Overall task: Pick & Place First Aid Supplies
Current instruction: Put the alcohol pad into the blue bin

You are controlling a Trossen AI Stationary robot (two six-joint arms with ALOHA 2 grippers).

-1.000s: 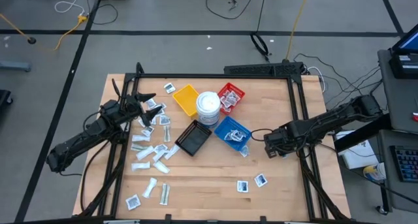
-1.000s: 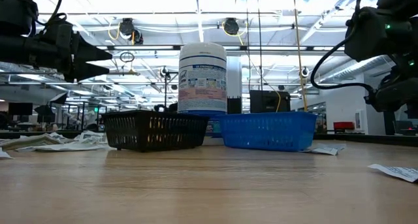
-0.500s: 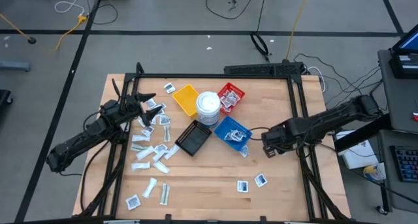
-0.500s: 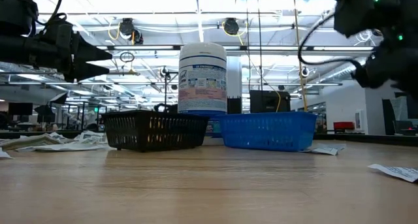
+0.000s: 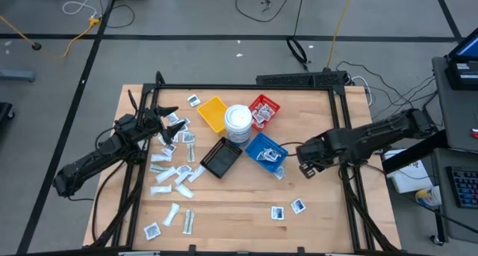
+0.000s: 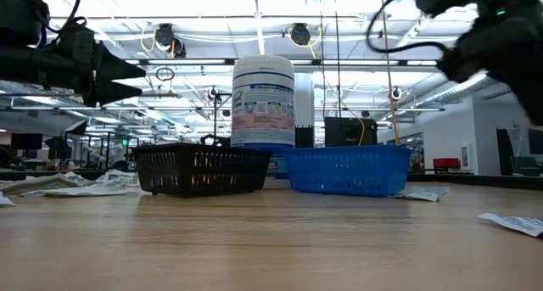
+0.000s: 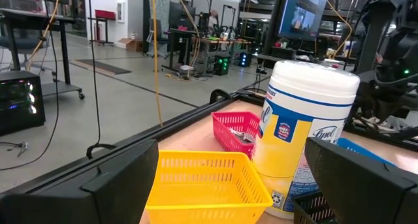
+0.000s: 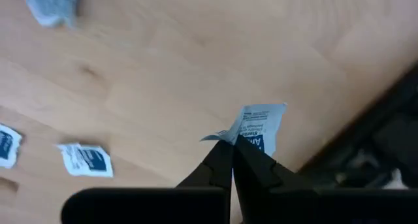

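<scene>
Many small white packets, the first aid supplies point(image 5: 170, 174), lie flat on the table's left half. Two more point(image 5: 287, 209) lie near the front right, and one point(image 5: 278, 172) lies beside the blue tray point(image 5: 265, 150). My right gripper point(image 8: 233, 145) points down, right of the blue tray point(image 5: 305, 166), and is shut on a white packet with blue print point(image 8: 258, 129). My left gripper point(image 7: 222, 185) stands open and level at the table's far left point(image 5: 168, 114), holding nothing, with the yellow tray point(image 7: 196, 178) ahead of it. My right gripper pinches the packet by one edge point(image 8: 243, 140) between its two fingertips, coming from above and pointing down. The rest of the packet sticks out past the fingertips. It is lifted clear of the wooden table point(image 8: 163, 67).
A yellow tray point(image 5: 213, 113), a round white tub point(image 5: 237, 122), a red tray point(image 5: 263, 110), the blue tray and a black tray point(image 5: 221, 157) cluster at the table's middle. A black frame point(image 5: 340, 136) runs along the table's right and far sides.
My right gripper has risen and shifted a little toward the blue tray, staying shut. My left arm has kept still.
</scene>
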